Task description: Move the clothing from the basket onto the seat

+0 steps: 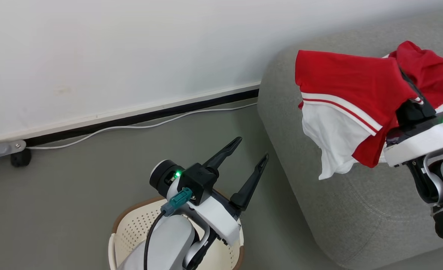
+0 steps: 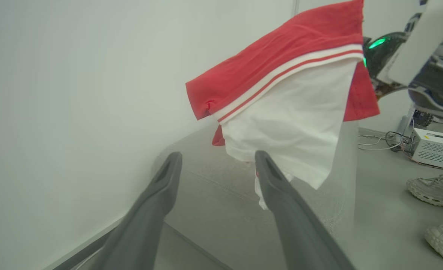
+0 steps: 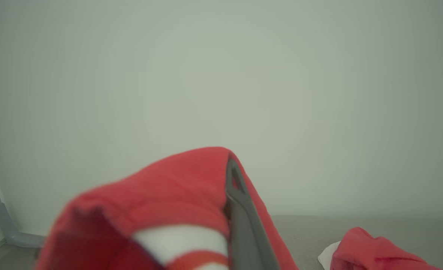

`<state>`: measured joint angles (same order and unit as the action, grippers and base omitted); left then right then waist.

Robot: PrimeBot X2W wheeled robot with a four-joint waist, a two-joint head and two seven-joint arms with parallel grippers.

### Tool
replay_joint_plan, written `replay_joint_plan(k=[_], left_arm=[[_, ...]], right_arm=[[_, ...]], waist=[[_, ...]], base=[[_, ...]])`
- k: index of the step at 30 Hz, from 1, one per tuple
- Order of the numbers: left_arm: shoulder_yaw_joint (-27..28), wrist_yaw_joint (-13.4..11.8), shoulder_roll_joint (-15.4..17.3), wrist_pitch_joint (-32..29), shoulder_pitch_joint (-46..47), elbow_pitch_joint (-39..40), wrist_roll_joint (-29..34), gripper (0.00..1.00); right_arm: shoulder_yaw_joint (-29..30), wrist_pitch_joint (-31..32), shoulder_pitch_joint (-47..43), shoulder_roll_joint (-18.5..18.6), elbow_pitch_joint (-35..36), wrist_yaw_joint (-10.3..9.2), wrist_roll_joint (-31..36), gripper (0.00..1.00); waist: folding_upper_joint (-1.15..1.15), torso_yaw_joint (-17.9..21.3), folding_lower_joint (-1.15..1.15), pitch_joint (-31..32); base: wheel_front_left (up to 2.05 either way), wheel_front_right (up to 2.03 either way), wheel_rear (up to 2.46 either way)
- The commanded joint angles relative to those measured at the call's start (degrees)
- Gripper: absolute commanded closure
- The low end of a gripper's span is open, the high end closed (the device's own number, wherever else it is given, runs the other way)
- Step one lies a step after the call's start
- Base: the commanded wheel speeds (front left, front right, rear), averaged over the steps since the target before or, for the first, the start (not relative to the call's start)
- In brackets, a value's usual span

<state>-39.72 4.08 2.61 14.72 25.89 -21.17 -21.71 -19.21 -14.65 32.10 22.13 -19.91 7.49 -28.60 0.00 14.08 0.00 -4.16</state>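
Observation:
The clothing, a bright red garment with white stripe trim and a white panel, hangs in the air over the rounded end of the grey seat. My right gripper is shut on it, and the fabric drapes over its fingers. A second red piece lies on the seat cushion. My left gripper stands open with nothing in it, above the cream basket, whose inside is mostly hidden by my arm. In the left wrist view the open left gripper points at the hanging garment and the seat.
A white wall with a dark baseboard runs behind. A white cable lies along the floor and a black caster stands at the far left. A person's pale shoes and a white box with wires are beyond the sofa.

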Motion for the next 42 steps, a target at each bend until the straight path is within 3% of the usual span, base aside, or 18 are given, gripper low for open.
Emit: replay_joint_plan(k=[1,13,20,32,42], left_arm=[[2.23,0.39,0.27,0.28,0.51,1.67,0.40,0.00],[3.99,1.33,0.27,0.28,-0.96,2.21,1.18,0.00],[3.99,1.43,0.27,0.28,-0.84,2.74,1.69,0.00],[1.22,0.50,0.27,0.28,4.04,3.81,3.64,0.00],[-4.46,-1.40,0.27,0.28,12.78,3.35,3.78,0.00]], right_arm=[[0.31,-0.35,-0.47,0.90,1.85,0.00,0.15,1.00],[5.01,-0.35,-2.75,2.08,3.98,0.00,0.64,1.00],[8.66,-0.35,-3.66,3.72,5.31,0.00,1.10,1.00],[16.70,-0.35,0.44,8.23,5.35,0.00,2.42,1.00],[24.25,-0.35,9.14,15.53,1.70,0.00,5.45,1.00]], waist=[[0.00,2.30,0.00,0.41],[0.00,10.81,0.00,0.54],[0.00,13.20,0.00,-0.32],[0.00,12.00,0.00,-8.80],[0.00,8.11,0.00,-19.60]], base=[[0.00,0.00,0.00],[0.00,0.00,0.00],[0.00,0.00,0.00],[0.00,0.00,0.00],[0.00,0.00,0.00]])
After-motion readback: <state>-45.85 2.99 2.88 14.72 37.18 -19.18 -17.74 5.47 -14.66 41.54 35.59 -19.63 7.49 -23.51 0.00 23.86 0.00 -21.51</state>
